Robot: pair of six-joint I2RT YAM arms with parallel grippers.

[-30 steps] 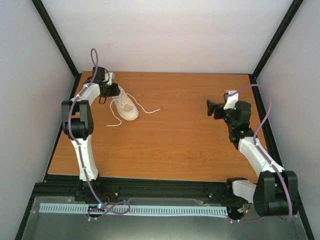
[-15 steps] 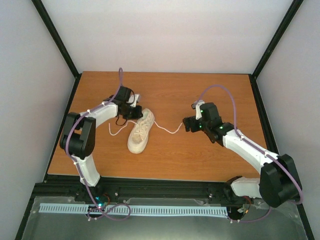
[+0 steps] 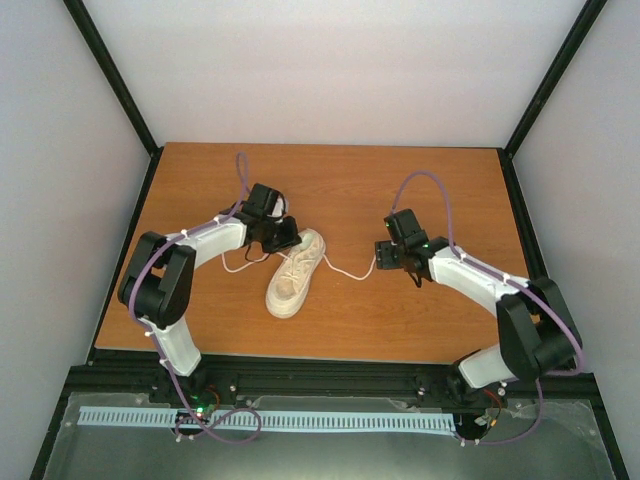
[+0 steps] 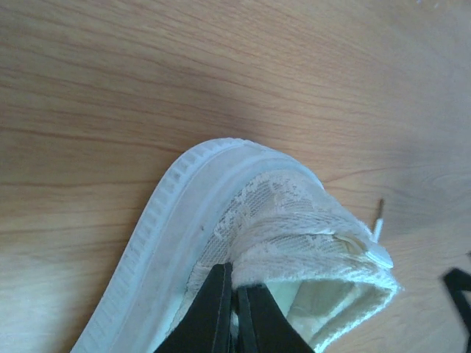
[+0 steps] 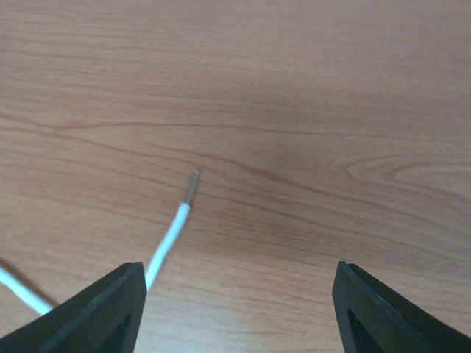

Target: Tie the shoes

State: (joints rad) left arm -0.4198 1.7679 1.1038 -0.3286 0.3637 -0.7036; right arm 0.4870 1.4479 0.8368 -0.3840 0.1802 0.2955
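The shoe [image 3: 293,278] lies at 8 o'clock of desk [image 3: 420,310] centre, its heel pinched in the left claw [image 4: 234,278]. The right claw [image 5: 237,271] hangs wide over the lace [image 5: 174,234]. Its tip sits toward 11 o'clock, so centre there before closing.

Left claw [image 4: 234,284] pinched closed, right claw [image 5: 237,273] spread

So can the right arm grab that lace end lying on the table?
Probably yes. The right gripper is open and close over the lace end, which lies loose on the bare table with nothing covering it.
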